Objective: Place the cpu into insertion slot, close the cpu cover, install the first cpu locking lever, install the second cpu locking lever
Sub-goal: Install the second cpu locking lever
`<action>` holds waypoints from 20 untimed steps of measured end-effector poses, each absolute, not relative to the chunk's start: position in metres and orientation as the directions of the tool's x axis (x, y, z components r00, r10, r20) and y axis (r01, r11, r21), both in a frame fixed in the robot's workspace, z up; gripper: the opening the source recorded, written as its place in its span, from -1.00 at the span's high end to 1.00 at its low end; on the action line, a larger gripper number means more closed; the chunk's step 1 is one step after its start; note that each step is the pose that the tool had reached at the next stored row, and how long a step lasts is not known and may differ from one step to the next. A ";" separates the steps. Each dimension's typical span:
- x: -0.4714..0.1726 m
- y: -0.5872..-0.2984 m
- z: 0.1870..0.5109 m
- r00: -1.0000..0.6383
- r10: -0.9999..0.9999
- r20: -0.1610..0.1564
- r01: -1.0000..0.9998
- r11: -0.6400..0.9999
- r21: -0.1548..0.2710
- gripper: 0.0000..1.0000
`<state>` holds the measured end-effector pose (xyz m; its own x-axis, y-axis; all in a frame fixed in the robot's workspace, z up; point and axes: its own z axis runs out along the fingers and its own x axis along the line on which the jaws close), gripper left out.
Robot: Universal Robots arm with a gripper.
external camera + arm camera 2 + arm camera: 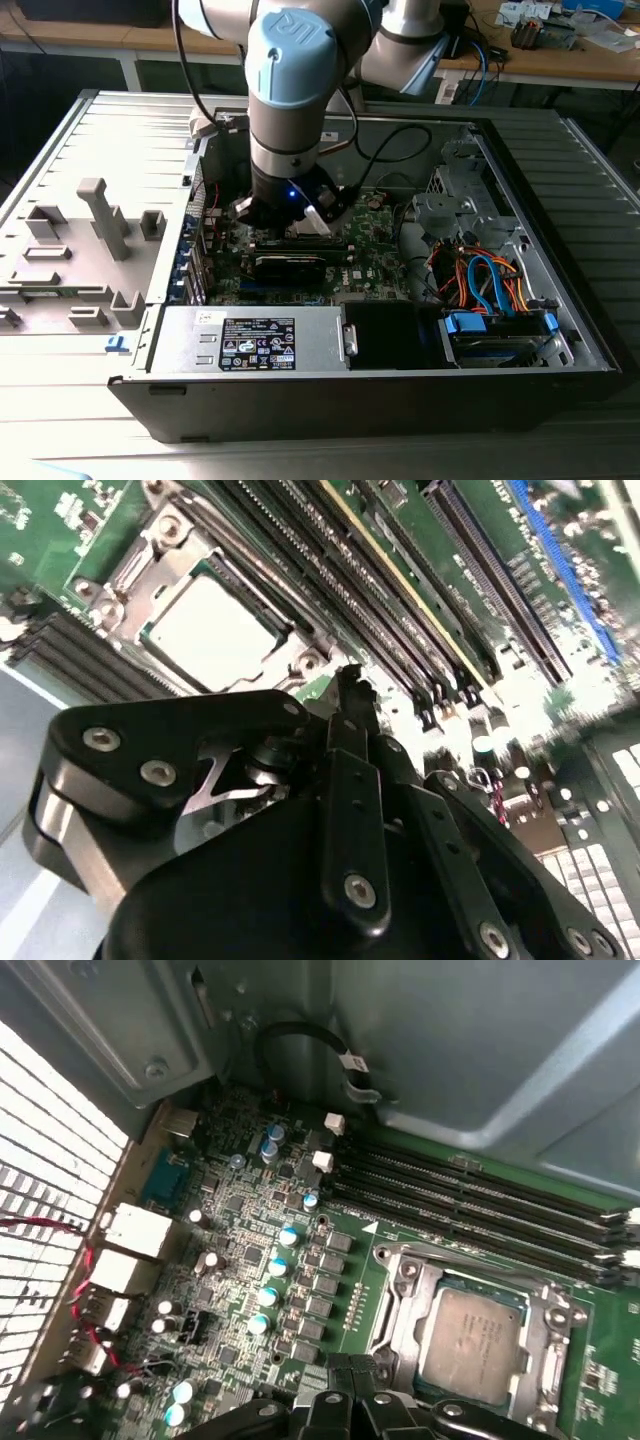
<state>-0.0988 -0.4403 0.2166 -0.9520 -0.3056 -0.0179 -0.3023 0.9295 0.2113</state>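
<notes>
The gripper [345,685] hangs low inside the open computer case [560,180], its fingers pressed together with nothing between them, just beside the socket [400,1270]. The chip [475,1335] lies flat in the socket on the green board [250,1210], its grey face showing through the metal cover frame [545,1345], which seems to lie down around it.
</notes>
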 end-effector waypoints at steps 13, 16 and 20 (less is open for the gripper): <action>-0.078 -0.427 0.218 -0.953 -0.301 0.029 -0.295 0.948 0.123 0.79; -0.077 -0.420 0.218 -0.953 -0.300 0.037 -0.295 0.950 0.099 0.79; -0.075 -0.408 0.218 -0.953 -0.298 0.052 -0.295 0.954 0.057 0.79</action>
<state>-0.0746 -0.4078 0.2183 -0.9532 -0.2977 0.0521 -0.2948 0.9539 0.0570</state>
